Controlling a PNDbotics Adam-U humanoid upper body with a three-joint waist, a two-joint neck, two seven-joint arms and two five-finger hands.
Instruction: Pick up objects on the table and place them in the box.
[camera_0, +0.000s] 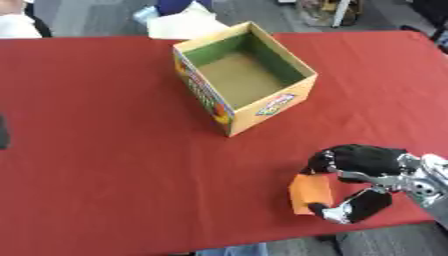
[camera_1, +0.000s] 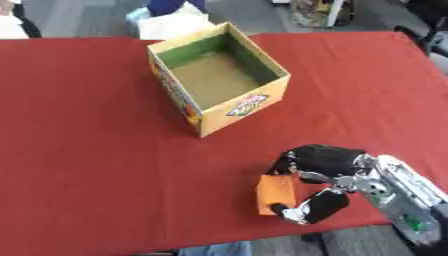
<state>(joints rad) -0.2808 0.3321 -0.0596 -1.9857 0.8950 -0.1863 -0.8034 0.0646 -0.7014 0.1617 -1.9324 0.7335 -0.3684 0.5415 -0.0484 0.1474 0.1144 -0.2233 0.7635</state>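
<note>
Fingers of my right hand (camera_0: 367, 172) curl round a small chunky orange block (camera_0: 310, 192) near the front edge of the red tablecloth (camera_0: 105, 150), the upper fingers hooking over its far side and the thumb closing in from below, so the block is pinched between them. I judge I hold it this way because it is thick and cube-like: taking it by opposite sides gives me something to lift. Whether it has left the cloth yet I cannot tell. My wrist comes in from the lower right corner, silver joints showing, palm turned toward my left. The open yellow cardboard box with green inner walls (camera_0: 296, 96) stands well apart, farther back toward the middle of the table, turned askew with one corner pointing at me; its brown floor looks bare. Of my left hand only a dark tip shows, at the left edge of the left eye view.
</note>
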